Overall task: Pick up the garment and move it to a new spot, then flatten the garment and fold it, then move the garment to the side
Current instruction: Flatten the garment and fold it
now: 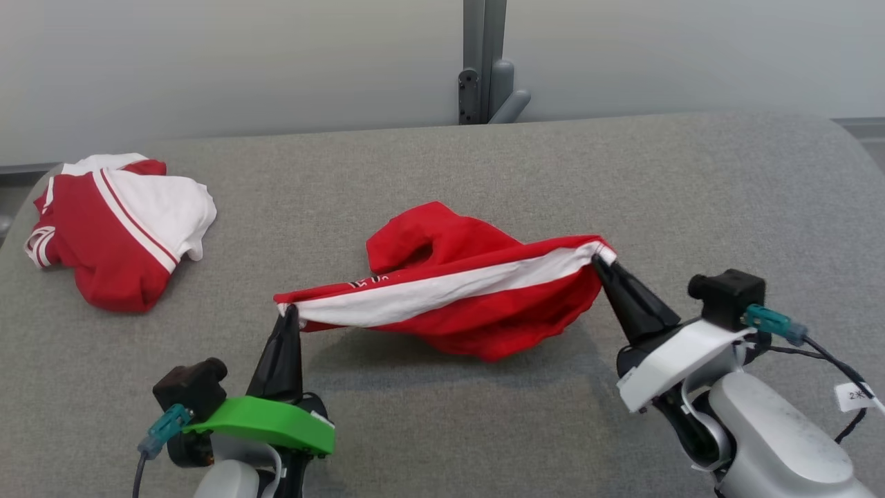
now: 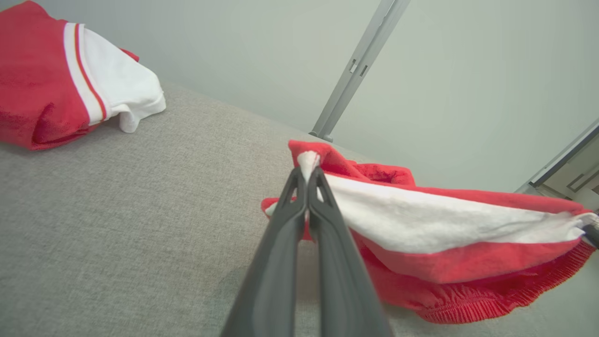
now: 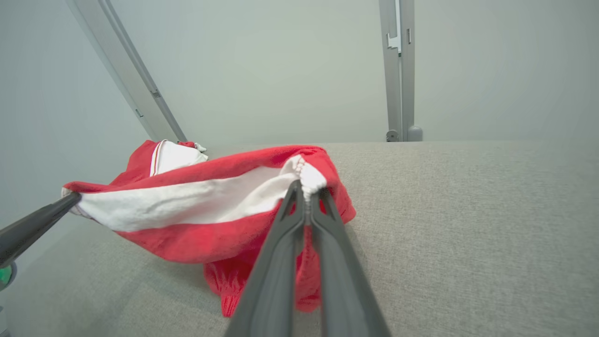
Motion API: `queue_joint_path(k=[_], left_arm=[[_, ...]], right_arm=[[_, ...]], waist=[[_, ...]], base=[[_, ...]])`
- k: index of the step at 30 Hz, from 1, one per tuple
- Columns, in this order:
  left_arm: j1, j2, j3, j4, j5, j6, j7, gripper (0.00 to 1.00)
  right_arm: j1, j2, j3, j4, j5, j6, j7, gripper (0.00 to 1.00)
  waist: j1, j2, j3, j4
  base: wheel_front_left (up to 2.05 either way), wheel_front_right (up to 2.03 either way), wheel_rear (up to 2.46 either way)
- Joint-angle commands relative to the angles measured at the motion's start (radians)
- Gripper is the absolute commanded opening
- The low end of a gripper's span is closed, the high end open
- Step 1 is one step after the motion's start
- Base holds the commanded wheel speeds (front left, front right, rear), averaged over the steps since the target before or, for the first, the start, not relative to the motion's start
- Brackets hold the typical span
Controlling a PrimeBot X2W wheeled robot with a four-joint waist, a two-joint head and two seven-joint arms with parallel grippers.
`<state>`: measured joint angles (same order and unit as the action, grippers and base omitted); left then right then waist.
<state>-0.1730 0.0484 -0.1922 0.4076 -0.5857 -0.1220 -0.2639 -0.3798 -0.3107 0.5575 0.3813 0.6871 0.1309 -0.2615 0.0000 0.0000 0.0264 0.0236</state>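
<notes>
A: Anything legible here?

B: Barely. A small white tag (image 1: 856, 397) hangs on the black cable (image 1: 826, 354) at the right edge of the head view. It starts with a "2", then one character too small to be sure of.

A: And the red and white garment (image 1: 449, 294)?

B: Dark print (image 1: 365, 281) sits where the red meets the white stripe, but it is crumpled and too small to read.

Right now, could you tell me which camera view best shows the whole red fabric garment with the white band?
The head view: the red fabric garment shows whole, stretched between the left pincer and right pincer. Each wrist view shows mainly its own pinched corner up close, with the rest foreshortened.
</notes>
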Motion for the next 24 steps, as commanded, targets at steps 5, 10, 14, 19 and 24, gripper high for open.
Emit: queue_joint_path(k=[5,10,14,19,24], left_arm=[[0.000,0.011,-0.063,-0.130,-0.023,-0.008,0.023,0.00],[0.004,0.030,-0.084,-0.304,-0.069,-0.008,0.094,0.00],[0.021,0.037,-0.083,-0.428,-0.087,0.009,0.143,0.00],[0.043,0.057,-0.074,-0.634,-0.129,0.048,0.231,0.00],[0.005,0.099,-0.066,-0.734,-0.110,0.080,0.306,0.00]], right_arm=[[0.094,-0.036,-0.135,-0.203,-0.042,0.000,-0.004,0.00],[0.175,-0.056,-0.235,-0.364,-0.066,0.000,-0.004,0.00],[0.219,-0.063,-0.298,-0.461,-0.083,0.000,0.014,0.00],[0.285,-0.056,-0.410,-0.624,-0.124,0.000,0.067,0.00],[0.316,-0.036,-0.478,-0.730,-0.152,0.000,0.149,0.00]], waist=[[0.0000,0.0000,-0.066,-0.015],[0.0000,0.0000,-0.099,-0.030],[0.0000,0.0000,-0.110,-0.040],[0.0000,0.0000,-0.110,-0.050],[0.0000,0.0000,-0.083,-0.048]], base=[[0.00,0.00,0.00],[0.00,0.00,0.00],[0.00,0.00,0.00],[0.00,0.00,0.00],[0.00,0.00,0.00]])
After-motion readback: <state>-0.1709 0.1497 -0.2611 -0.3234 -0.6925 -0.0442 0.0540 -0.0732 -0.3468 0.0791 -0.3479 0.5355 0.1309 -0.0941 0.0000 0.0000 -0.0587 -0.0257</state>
